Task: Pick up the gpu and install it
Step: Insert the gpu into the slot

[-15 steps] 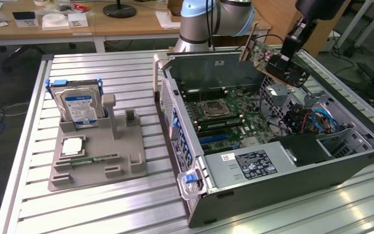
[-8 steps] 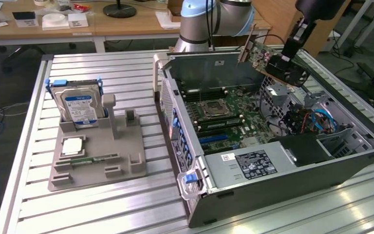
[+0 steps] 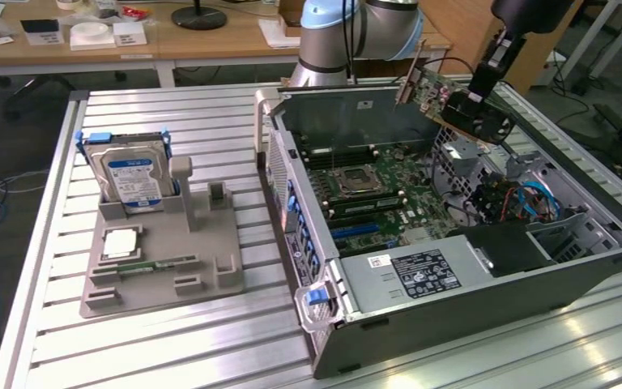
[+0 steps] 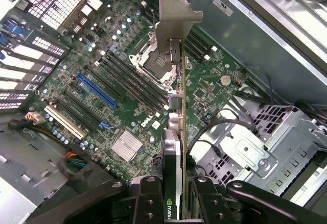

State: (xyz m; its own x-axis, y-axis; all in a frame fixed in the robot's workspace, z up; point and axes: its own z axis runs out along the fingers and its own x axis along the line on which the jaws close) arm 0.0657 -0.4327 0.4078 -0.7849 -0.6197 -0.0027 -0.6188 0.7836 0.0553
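Note:
The gpu, a green card with a dark face and a silver end bracket, hangs tilted in the air above the far side of the open computer case. My gripper is shut on its dark end. In the wrist view the gpu runs edge-on away from the gripper, its silver bracket farthest out, over the motherboard. The blue expansion slot and the empty processor socket lie below it, apart from the card.
A grey holder on the slatted table carries a silver hard drive with a blue label and a RAM stick. Inside the case are a power supply, a drive cage and loose cables. Desks stand behind.

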